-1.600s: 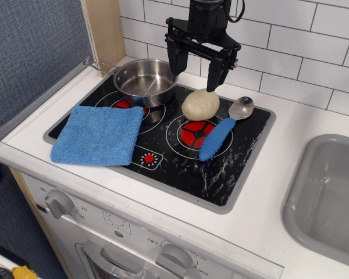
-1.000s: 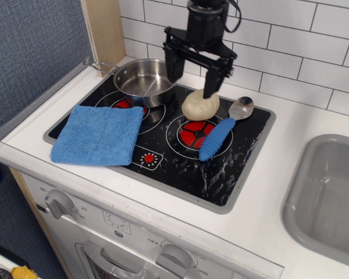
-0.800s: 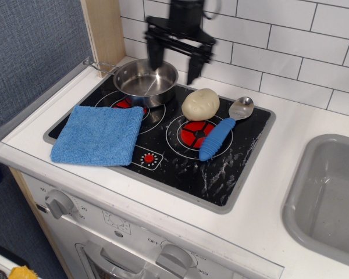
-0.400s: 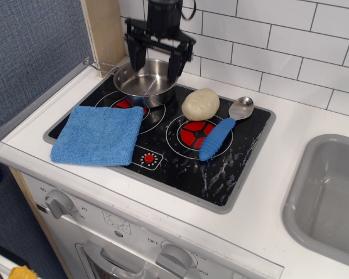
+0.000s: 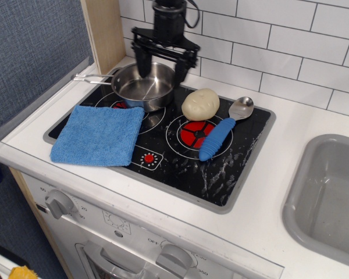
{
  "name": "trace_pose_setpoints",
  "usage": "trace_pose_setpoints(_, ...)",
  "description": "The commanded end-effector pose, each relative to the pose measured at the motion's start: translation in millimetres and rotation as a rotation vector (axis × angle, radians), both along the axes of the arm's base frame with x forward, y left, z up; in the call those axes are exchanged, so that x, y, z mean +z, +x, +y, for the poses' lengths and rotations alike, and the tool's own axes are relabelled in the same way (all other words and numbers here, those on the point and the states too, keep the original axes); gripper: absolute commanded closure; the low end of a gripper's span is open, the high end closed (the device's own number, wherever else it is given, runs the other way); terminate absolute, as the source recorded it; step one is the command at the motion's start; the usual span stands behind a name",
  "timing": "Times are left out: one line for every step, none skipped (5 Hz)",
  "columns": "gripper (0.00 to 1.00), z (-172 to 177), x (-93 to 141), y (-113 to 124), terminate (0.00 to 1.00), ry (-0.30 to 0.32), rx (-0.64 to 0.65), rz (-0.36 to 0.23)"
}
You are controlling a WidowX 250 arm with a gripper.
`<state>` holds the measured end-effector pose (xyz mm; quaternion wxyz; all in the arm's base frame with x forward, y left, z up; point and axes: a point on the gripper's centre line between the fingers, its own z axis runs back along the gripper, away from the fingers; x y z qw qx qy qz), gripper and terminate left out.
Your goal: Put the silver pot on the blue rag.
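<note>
Since a moment ago my pincer (image 5: 162,65) is sitting slightly further right over the silver pot (image 5: 144,86), and the pot's wire handle is now pointing more squarely left. My fingers are spread apart, clamped on nothing; one is reaching down inside the pot by its far wall, the other is hanging at its right rim, though whether either is touching the metal I cannot tell. The pot is resting directly beneath me on the back-left burner of the stove (image 5: 232,168). Just in front of it, the blue rag (image 5: 98,135) is lying flat over the stove's front-left corner. To my right a pale potato (image 5: 200,104) and a blue-handled spoon (image 5: 222,130) are lying. Small numbers by the knobs are too blurred to read reliably.
</note>
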<state>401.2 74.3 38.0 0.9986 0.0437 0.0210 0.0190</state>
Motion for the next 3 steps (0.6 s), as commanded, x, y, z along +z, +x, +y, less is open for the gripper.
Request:
trace_pose_setpoints(0.00,-6.5,9.2,11.8,0.00,0.031,-0.030,-0.036)
trace_pose_setpoints(0.00,-2.6,7.6,12.6,0.00,0.038,-0.020,-0.035)
trace_pose_setpoints(1.00,-1.0,3.6,10.5,0.00,0.048,-0.020,-0.019)
